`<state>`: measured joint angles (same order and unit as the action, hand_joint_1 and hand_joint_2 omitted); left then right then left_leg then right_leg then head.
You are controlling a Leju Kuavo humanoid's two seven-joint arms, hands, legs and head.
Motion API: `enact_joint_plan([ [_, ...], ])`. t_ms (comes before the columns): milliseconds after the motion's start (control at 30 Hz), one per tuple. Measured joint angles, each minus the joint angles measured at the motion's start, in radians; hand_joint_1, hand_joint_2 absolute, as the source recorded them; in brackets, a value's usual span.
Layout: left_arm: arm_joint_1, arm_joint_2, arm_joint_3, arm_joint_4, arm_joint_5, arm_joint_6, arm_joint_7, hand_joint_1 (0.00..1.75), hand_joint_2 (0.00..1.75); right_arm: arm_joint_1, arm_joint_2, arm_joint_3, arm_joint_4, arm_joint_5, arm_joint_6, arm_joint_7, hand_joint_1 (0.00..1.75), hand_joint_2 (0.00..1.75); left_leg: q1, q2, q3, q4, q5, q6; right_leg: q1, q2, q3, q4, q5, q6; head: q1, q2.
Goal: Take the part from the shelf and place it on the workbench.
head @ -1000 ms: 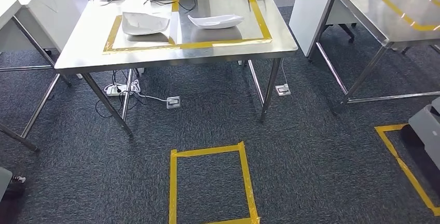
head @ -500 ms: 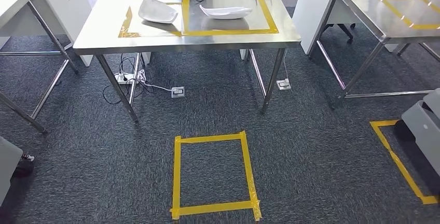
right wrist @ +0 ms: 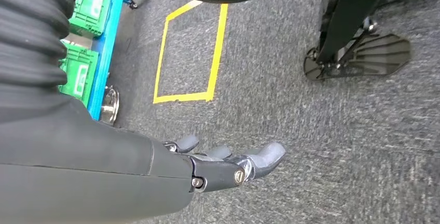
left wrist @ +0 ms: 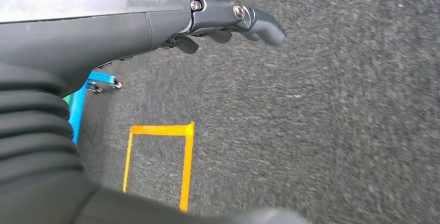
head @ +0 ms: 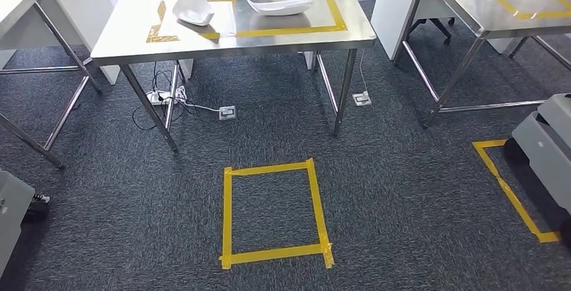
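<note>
A: Head view first: what sits on the stainless-steel workbench with yellow tape rectangles?

B: Two white curved moulded parts. One white shell-shaped part lies on the workbench's left half, beside the tape line; the other, a long shallow white part, lies inside the larger taped rectangle, well apart from the first. Black cables trail along the workbench's far edge.

A: And around the workbench?

B: Under it, a white power strip with coiled cables lies on the dark grey carpet. In front of the workbench a yellow tape square is stuck to the carpet. To the workbench's right stands a second steel table with yellow tape; nearer, to the right, a grey box sits by a yellow tape corner.

A: Left wrist view?

B: The left hand hangs over the carpet, fingers apart and lightly bent, holding nothing. Beyond it a yellow tape outline marks the floor, with a blue frame beside that.

A: Right wrist view?

B: The right hand is likewise loose over the carpet, fingers spread, nothing in it. Past it lies another yellow tape outline, next to a blue rack holding green crates
</note>
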<state>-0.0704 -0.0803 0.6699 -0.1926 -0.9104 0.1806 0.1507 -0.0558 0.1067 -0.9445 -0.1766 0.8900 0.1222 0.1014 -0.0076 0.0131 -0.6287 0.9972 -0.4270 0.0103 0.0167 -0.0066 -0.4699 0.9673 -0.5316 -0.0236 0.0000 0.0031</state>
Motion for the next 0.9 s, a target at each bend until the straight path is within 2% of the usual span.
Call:
enact_joint_plan([
  [67,0.000,0.000,0.000,0.000,-0.002,-0.002,0.004,0.00,1.75,0.001,0.001,0.000,0.000,0.006,0.000,0.011,0.00,1.75,0.001,-0.002,0.001,-0.007,0.045,-0.007,0.001,-0.001,-0.007,0.007,0.006,-0.005,0.000,0.000],
  [100,0.000,0.000,0.000,0.000,-0.002,-0.002,0.004,0.00,1.75,0.001,0.002,0.000,0.000,0.007,0.003,0.015,0.00,1.75,0.001,-0.003,0.001,-0.009,0.059,-0.010,0.002,-0.002,-0.010,0.010,0.007,-0.007,0.000,0.000],
  [300,0.011,0.001,-0.024,-0.008,0.036,0.001,-0.006,0.00,1.75,0.009,0.003,0.031,-0.002,-0.039,0.016,0.027,0.00,1.75,0.002,-0.005,-0.002,-0.010,0.062,-0.016,0.003,-0.004,-0.014,0.013,0.008,-0.010,0.000,0.000],
  [667,0.060,0.014,-0.160,-0.051,0.254,-0.039,-0.041,0.00,1.75,0.054,-0.016,0.224,-0.042,-0.251,-0.017,-0.006,0.00,1.75,0.002,-0.005,-0.006,-0.010,0.059,-0.015,0.001,-0.004,-0.016,0.013,0.006,-0.010,0.000,0.000],
  [700,0.065,0.016,-0.175,-0.055,0.274,-0.043,-0.045,0.00,1.31,0.058,-0.018,0.244,-0.046,-0.271,-0.021,-0.009,0.00,1.75,0.002,-0.005,-0.006,-0.009,0.058,-0.015,0.001,-0.004,-0.016,0.013,0.006,-0.010,0.000,0.000],
  [800,0.080,0.021,-0.219,-0.068,0.337,-0.056,-0.055,0.00,0.00,0.071,-0.025,0.305,-0.061,-0.331,-0.030,-0.017,0.00,0.44,0.002,-0.005,-0.006,-0.009,0.058,-0.014,0.001,-0.004,-0.016,0.013,0.006,-0.009,0.000,0.000],
  [833,0.084,0.023,-0.233,-0.072,0.357,-0.061,-0.058,0.00,0.00,0.076,-0.028,0.326,-0.065,-0.351,-0.033,-0.021,0.00,0.00,0.002,-0.005,-0.006,-0.008,0.058,-0.014,0.000,-0.004,-0.016,0.013,0.006,-0.009,0.000,0.000],
  [900,0.092,0.025,-0.252,-0.078,0.385,-0.067,-0.062,0.00,0.00,0.083,-0.031,0.356,-0.071,-0.378,-0.039,-0.026,0.00,0.00,0.002,-0.005,-0.007,-0.008,0.058,-0.014,0.000,-0.004,-0.016,0.013,0.006,-0.009,0.000,0.000],
])
